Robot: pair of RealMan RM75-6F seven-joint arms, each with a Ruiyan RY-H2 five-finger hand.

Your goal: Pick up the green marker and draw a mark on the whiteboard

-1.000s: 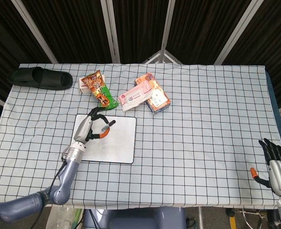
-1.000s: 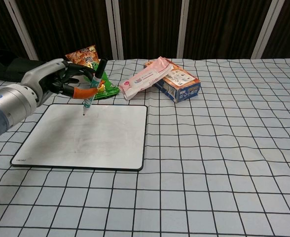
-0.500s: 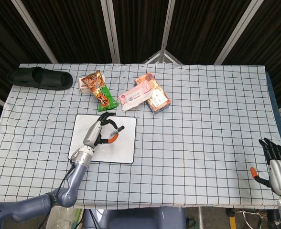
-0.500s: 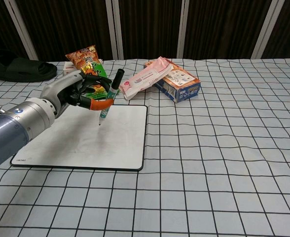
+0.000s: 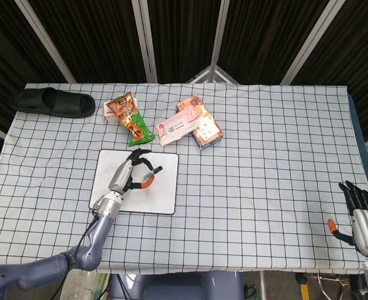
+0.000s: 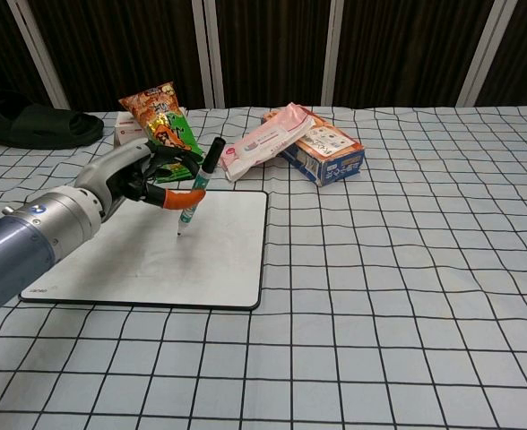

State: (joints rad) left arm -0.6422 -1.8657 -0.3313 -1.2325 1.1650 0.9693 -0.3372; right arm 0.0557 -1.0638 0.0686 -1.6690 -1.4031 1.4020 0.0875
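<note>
Your left hand point(image 6: 147, 175) has the green marker point(image 6: 198, 184) pinched, tip down over the whiteboard point(image 6: 219, 260), at or just above the surface; contact can't be confirmed. The pickup is done; no clear mark shows on the board yet, so the stroke is what's left. At twelve o'clock from the board lies a snack bag point(image 5: 129, 115), at one o'clock a pink pack point(image 5: 176, 127). Your right hand point(image 5: 362, 215) sits empty, fingers spread, at the table's four o'clock corner
</note>
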